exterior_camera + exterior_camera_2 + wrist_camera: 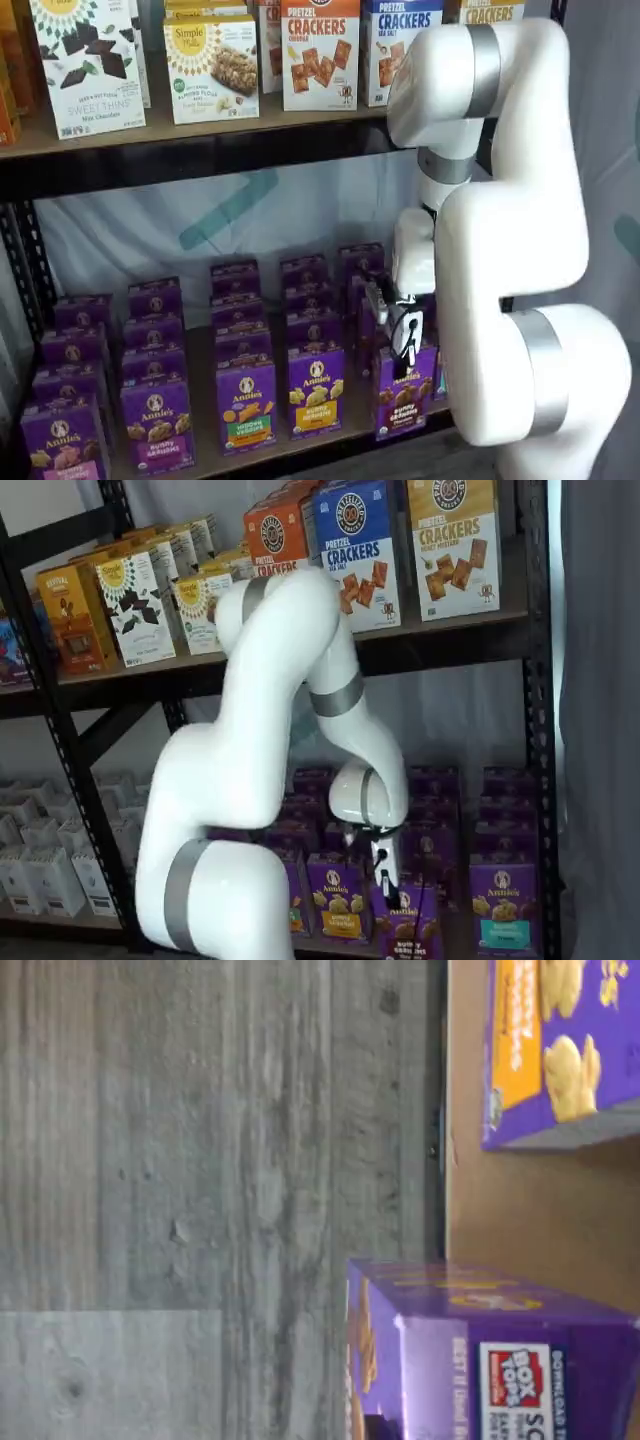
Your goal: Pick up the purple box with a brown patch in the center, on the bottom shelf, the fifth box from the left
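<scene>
The purple box [405, 400] with dark brown bunny cookies stands at the front right of the bottom shelf [200, 352]; it also shows in a shelf view [410, 930]. My gripper [405, 350] reaches down from above, its black fingers closed on the box's top; it shows in both shelf views [388, 885]. The box sits a little forward of its row. In the wrist view its top with a Box Tops label [480, 1350] juts past the shelf's front edge [447, 1210] over the floor.
Rows of purple Annie's cartons fill the bottom shelf; a yellow-banded one [315, 390] stands beside the target and shows in the wrist view [560, 1050]. Cracker boxes [320, 50] line the upper shelf. A black rack post [535, 730] stands right. Grey wood floor [200, 1200] lies below.
</scene>
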Motion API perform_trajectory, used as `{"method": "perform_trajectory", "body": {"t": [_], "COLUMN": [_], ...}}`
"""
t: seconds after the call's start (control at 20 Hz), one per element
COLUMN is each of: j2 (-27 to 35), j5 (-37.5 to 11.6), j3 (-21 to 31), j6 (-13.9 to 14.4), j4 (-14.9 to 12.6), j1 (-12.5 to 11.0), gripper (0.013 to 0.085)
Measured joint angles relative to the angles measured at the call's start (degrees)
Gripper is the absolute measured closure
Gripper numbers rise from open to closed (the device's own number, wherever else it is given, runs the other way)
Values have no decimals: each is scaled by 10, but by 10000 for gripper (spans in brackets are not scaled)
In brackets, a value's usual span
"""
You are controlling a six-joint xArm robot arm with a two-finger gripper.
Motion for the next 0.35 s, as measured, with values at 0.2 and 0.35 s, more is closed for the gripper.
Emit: {"method": "perform_trajectory", "body": {"t": [0.2, 0.35], "j2": [-45, -81], "j5": [-15, -24], "j3": [60, 106], "j6": [0, -27], "j4": [14, 56], "j1": [14, 29], "gripper": [690, 690]}}
